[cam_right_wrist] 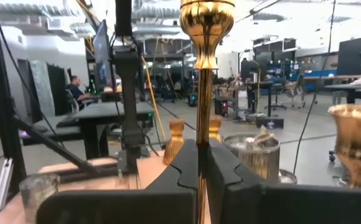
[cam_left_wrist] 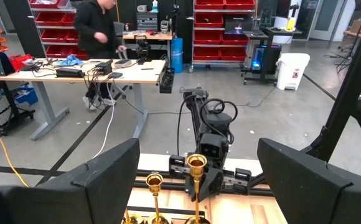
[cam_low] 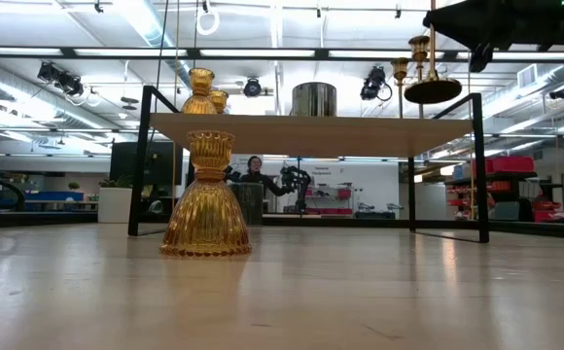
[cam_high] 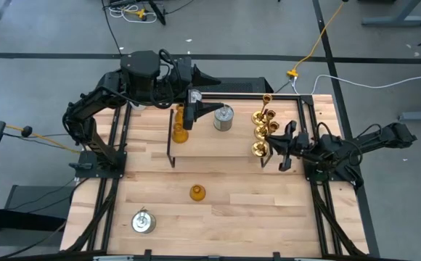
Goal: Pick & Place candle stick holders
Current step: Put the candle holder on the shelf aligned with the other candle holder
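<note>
A wooden rack [cam_high: 232, 141] stands at the table's far middle. On its shelf stand amber holders [cam_high: 179, 129], a silver can-shaped holder [cam_high: 223, 118] and gold brass holders [cam_high: 261, 119]. My right gripper [cam_high: 279, 147] is at the rack's right end, shut on one gold brass holder [cam_right_wrist: 205, 25]. My left gripper [cam_high: 212, 109] hovers open and empty over the shelf's far side, beside the silver can-shaped holder. One amber holder [cam_high: 197, 192] and one silver holder [cam_high: 143, 221] stand on their bases on the table in front of the rack. My right gripper pinches the gold holder's thin stem [cam_right_wrist: 200, 134] between its two fingers, below the cup. The fingers come level from the table's right side and lie across the stem. The holder stands upright, its flared base [cam_low: 433, 90] a little above the shelf.
The rack's black wire sides [cam_high: 170, 138] rise at both ends of the shelf. Other gold holders [cam_right_wrist: 355, 140] stand close to the held one. A small greyish cup [cam_right_wrist: 37, 190] shows in the right wrist view. A person [cam_left_wrist: 96, 25] is in the room beyond the table.
</note>
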Available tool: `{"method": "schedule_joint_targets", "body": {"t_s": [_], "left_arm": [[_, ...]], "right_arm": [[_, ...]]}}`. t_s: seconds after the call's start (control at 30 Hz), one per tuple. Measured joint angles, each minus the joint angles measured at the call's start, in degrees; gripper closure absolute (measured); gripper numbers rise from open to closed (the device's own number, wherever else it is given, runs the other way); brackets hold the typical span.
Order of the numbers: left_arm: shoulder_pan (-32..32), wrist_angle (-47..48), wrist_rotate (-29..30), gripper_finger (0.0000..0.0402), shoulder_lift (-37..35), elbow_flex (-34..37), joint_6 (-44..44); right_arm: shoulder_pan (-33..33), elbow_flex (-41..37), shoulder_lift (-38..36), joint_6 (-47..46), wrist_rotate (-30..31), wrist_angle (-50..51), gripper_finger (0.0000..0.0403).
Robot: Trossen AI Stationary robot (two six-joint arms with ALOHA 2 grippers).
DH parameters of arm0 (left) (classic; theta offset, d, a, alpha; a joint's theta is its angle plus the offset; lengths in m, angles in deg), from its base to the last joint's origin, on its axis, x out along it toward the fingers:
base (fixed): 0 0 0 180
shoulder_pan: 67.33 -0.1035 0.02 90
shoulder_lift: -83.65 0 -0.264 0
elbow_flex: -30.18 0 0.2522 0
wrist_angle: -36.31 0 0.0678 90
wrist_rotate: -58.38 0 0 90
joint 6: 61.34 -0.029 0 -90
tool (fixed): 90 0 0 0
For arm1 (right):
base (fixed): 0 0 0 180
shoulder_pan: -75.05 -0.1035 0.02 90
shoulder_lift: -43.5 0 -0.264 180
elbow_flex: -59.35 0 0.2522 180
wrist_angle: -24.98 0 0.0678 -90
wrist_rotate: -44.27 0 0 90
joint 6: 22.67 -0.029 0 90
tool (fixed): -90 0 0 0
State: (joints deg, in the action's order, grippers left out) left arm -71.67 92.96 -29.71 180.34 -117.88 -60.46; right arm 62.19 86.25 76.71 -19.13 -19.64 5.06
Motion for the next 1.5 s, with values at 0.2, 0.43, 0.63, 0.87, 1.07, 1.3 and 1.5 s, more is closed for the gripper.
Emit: {"method": "schedule_joint_targets", "body": {"t_s": [0.2,0.43,0.63,0.87,1.07,1.3,1.5], "left_arm": [[0.0,0.0,0.0,0.0069,0.0,0.0,0.0],[0.0,0.0,0.0,0.0069,0.0,0.0,0.0],[0.0,0.0,0.0,0.0069,0.0,0.0,-0.1],[0.0,0.0,0.0,0.0069,0.0,0.0,-0.1],[0.0,0.0,0.0,0.0069,0.0,0.0,-0.1],[0.0,0.0,0.0,0.0069,0.0,0.0,-0.1],[0.0,0.0,0.0,0.0069,0.0,0.0,0.0]], "right_arm": [[0.0,0.0,0.0,0.2,0.0,1.8,0.0402],[0.0,0.0,0.0,1.2,2.2,3.7,0.0402],[0.0,0.0,0.1,0.3,3.9,5.5,0.0402],[0.2,-1.2,0.1,-1.2,5.4,5.9,0.0402],[0.2,-4.5,0.0,-2.5,6.0,-0.3,0.0402],[0.2,-5.3,0.1,0.0,9.0,-3.2,0.0402],[0.2,-5.3,0.1,0.1,9.0,-3.1,0.0401]]}}
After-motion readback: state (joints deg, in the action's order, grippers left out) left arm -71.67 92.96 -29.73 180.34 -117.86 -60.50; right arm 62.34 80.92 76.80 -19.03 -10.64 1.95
